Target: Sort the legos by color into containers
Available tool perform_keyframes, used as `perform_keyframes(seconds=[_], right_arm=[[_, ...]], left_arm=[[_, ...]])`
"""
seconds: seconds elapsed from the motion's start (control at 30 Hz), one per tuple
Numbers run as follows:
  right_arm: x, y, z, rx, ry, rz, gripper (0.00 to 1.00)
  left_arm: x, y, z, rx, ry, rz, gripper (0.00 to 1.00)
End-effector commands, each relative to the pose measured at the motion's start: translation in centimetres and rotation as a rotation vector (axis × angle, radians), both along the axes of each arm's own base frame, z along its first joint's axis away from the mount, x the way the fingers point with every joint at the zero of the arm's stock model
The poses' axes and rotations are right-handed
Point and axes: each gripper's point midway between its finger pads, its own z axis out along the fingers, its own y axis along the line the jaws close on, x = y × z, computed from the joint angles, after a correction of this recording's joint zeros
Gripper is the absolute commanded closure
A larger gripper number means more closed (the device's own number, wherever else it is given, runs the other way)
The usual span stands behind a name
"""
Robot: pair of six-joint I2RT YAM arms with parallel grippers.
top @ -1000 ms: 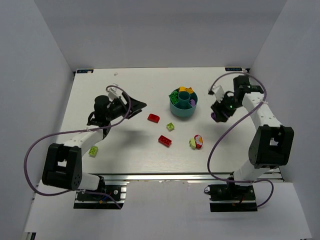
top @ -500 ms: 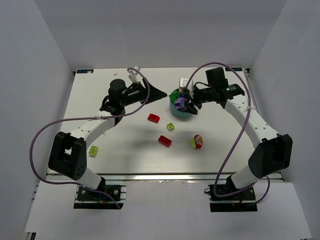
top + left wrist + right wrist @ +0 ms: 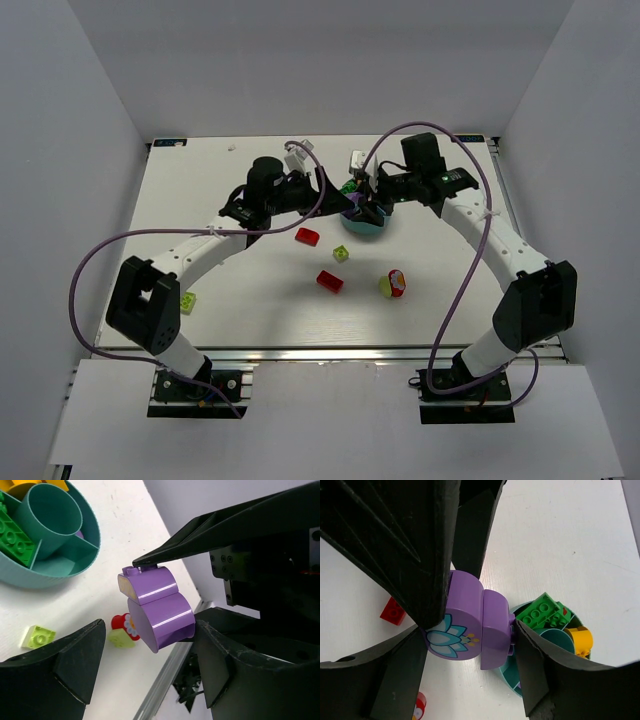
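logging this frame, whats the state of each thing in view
right hand: shut on the purple lego
left hand: open, fingers either side of the purple lego
purple lego: held off the table
teal bowl: upright, green legos and a yellow lego in its wedges
red legos: loose on the table
lime legos: loose on the table

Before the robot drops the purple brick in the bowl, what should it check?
1. Grip: ok. The right gripper squeezes the purple brick from both sides.
2. Other arm out of the way: not ok. The left gripper is open, with its fingers crowding round the brick.
3. Brick above the purple wedge: cannot tell. It hangs by the rim of the bowl.
4. Room in that wedge: cannot tell, it is mostly hidden.
5. Everything else sorted: not ok. A red brick and a few others lie outside the bowl.
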Motion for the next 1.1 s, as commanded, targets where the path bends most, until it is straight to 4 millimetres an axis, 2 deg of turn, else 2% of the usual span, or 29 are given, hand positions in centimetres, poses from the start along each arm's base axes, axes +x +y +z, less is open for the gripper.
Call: perform_keyframes(seconds=[0.0, 0.4, 0.5, 0.8, 0.87, 0.9, 0.97, 1.0, 1.07], right_arm=[[0.2, 0.6, 2.0, 0.048, -0.039, -0.015, 0.98], [-0.2, 1.4, 0.7, 0.016, -0.012, -0.064, 0.98], [0.0, 1.6, 0.6, 0.008, -0.010, -0.089, 0.98], [1.1, 1.3, 0.1, -0.015, -0.010, -0.164, 0.94], [1.1, 1.3, 0.1, -0.014, -0.007, -0.162, 0.84], [1.0, 1.3, 0.1, -0.014, -0.007, -0.162, 0.68], [1.0, 1.3, 0.2, -0.013, -0.016, -0.161, 0.48], [1.0, 1.2, 0.1, -0.016, -0.022, -0.163, 0.30], [1.0, 1.1, 0.1, -0.022, -0.042, -0.154, 0.13]], left_arm=[[0.5, 0.2, 1.2, 0.059, -0.072, 0.028, 0.20], [0.6, -0.6, 0.1, 0.165, -0.062, 0.053, 0.25], [0.6, -0.5, -0.6, 0.206, -0.053, 0.066, 0.32], [0.3, -0.1, -0.9, 0.232, -0.053, 0.075, 0.69], [0.3, -0.2, -0.8, 0.229, -0.054, 0.066, 0.78], [0.2, -0.3, -0.7, 0.222, -0.058, 0.059, 0.89], [0.1, -0.4, -0.5, 0.218, -0.062, 0.053, 0.98], [0.1, -0.4, -0.4, 0.213, -0.065, 0.049, 1.00], [0.0, -0.4, -0.2, 0.210, -0.071, 0.048, 1.00]])
